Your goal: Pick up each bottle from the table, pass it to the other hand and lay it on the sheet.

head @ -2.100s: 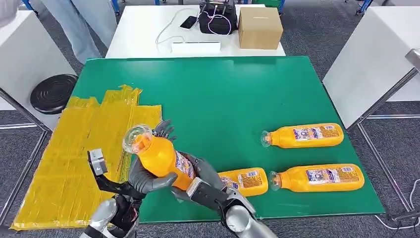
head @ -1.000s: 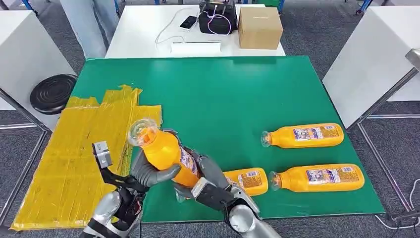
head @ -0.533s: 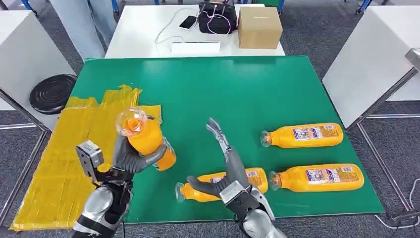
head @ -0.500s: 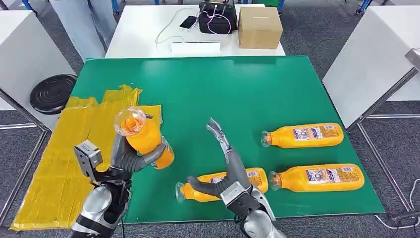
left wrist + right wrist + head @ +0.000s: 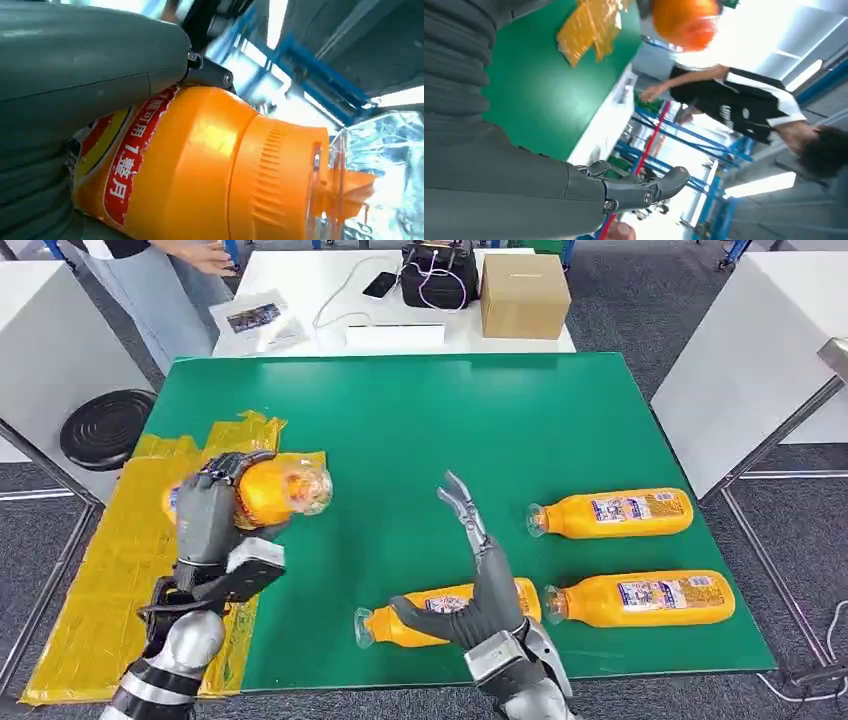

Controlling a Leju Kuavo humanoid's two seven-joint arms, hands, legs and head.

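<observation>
First bottle (image 5: 262, 490) is gripped by left hand (image 5: 208, 515) over the sheet (image 5: 120, 570), not yet laid; right hand (image 5: 480, 580) is released, fingers spread; three bottles left on bench (image 5: 480, 430).

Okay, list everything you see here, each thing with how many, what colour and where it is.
bottle in hand: one, orange, clear cap, over the sheet's edge, gripped by the left hand.
bottles on table: three, orange, lying on the right half of the table.
sheet: one, yellow, on the table's left side.
table: one, green top.
cardboard box: one, brown, on the white table beyond.
black bag: one, beside the box.
black round object: one, left of the table.
person: one, at the far left.
left hand: grey, holds the bottle.
right hand: grey, fingers spread, above the nearest lying bottle.
</observation>
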